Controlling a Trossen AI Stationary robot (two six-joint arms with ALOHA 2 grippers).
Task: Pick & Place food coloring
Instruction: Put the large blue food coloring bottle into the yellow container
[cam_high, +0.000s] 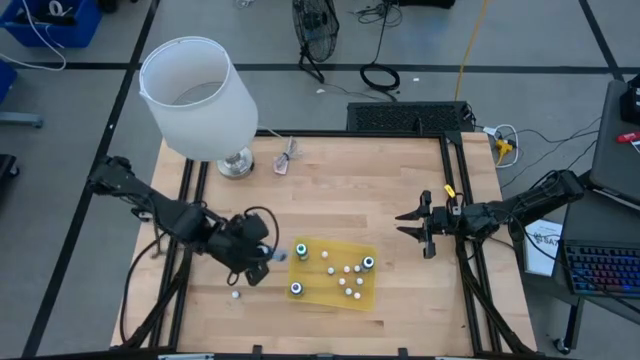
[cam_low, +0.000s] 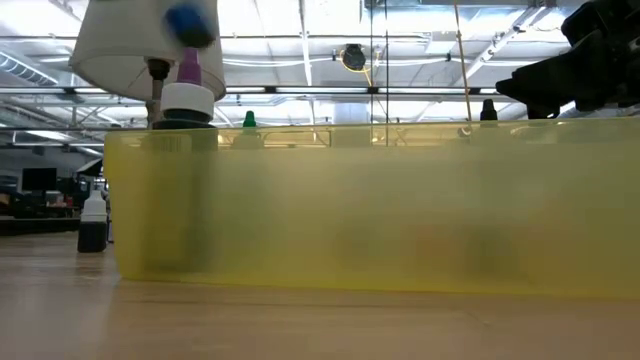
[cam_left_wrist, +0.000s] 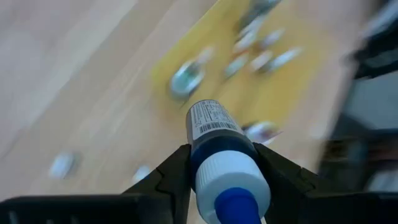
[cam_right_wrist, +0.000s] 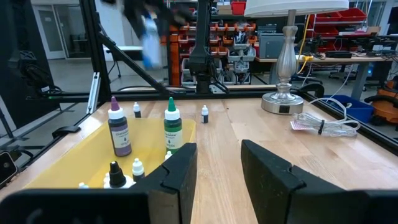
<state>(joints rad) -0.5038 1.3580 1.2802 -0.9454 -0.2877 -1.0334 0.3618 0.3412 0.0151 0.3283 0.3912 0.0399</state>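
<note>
My left gripper (cam_high: 268, 256) hovers at the left edge of the yellow tray (cam_high: 352, 295), shut on a dark blue food coloring bottle (cam_left_wrist: 216, 127) with a white cap and blue tip. A green bottle, a purple one, another dark one (cam_high: 368, 263) and several tiny whitish ones (cam_high: 350, 282) stand upright on the tray. In the right wrist view a purple bottle (cam_right_wrist: 119, 134) and a green one (cam_right_wrist: 172, 127) stand there. Two tiny bottles stand on the table left of the tray. My right gripper (cam_high: 408, 224) waits open to the tray's right. My left gripper pinches the blue bottle between its two fingers (cam_left_wrist: 177, 171), on the body just under the white cap (cam_left_wrist: 231, 177). The capped end points back at the wrist and the labelled base (cam_left_wrist: 211, 115) sticks out past the fingertips. The bottle is lifted clear of table and tray.
A lamp with a white shade (cam_high: 198, 95) and metal foot (cam_high: 236, 163) stands at the far left of the table. The lamp's coiled clear cord lies beside it. Bare wood stretches between the tray and the far edge.
</note>
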